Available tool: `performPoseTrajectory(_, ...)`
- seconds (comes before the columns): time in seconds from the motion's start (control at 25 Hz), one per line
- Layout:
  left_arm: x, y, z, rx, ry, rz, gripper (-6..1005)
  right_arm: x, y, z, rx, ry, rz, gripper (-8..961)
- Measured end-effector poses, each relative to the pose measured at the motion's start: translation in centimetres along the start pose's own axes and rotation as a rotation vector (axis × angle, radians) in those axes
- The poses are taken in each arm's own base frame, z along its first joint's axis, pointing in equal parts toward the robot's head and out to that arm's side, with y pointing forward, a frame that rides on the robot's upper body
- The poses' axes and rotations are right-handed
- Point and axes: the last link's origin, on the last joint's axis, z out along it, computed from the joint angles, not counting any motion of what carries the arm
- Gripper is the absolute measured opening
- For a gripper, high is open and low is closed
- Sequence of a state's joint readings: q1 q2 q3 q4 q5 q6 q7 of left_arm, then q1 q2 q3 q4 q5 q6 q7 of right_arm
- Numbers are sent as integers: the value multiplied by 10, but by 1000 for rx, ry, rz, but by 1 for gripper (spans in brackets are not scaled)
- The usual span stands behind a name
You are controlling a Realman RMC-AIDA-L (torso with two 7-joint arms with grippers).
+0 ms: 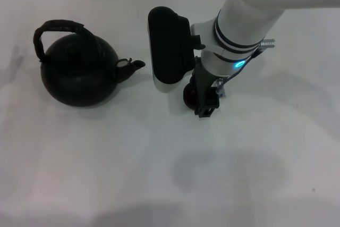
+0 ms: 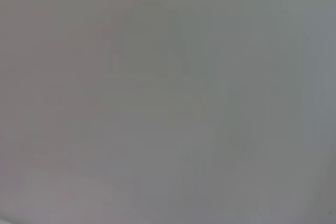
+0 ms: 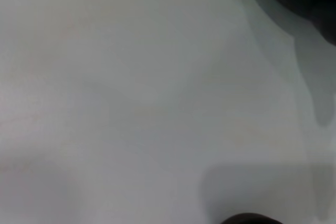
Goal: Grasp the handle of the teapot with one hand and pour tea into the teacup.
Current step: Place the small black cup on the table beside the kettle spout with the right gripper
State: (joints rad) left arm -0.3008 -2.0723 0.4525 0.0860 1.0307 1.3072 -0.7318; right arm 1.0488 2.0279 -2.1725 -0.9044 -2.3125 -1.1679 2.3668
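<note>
Teapot [image 1: 79,75] is sitting upright on the left part of the white table [image 1: 106,174], its lid on and its short spout [image 1: 132,66] pointing toward the robot's right. Rising over its top, the dark wrapped handle [image 1: 56,27] is arching with nothing gripping it. Well to the right of the spout, the teacup [image 1: 189,95] is standing mostly hidden behind the right gripper [image 1: 206,111], which is hanging low just beside or over the cup; whether its fingers are spread or closed cannot be told. Reaching in from the upper right, the right arm [image 1: 249,19] is carrying it. No left gripper is showing
</note>
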Motion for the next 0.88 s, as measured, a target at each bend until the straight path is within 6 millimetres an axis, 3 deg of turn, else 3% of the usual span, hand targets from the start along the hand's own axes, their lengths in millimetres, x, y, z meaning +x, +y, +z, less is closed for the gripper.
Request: performPoseTrajectory(0.88, 0, 1, 1, -2, 1, 5, 886, -3, 3, 0, 4, -9, -20, 868)
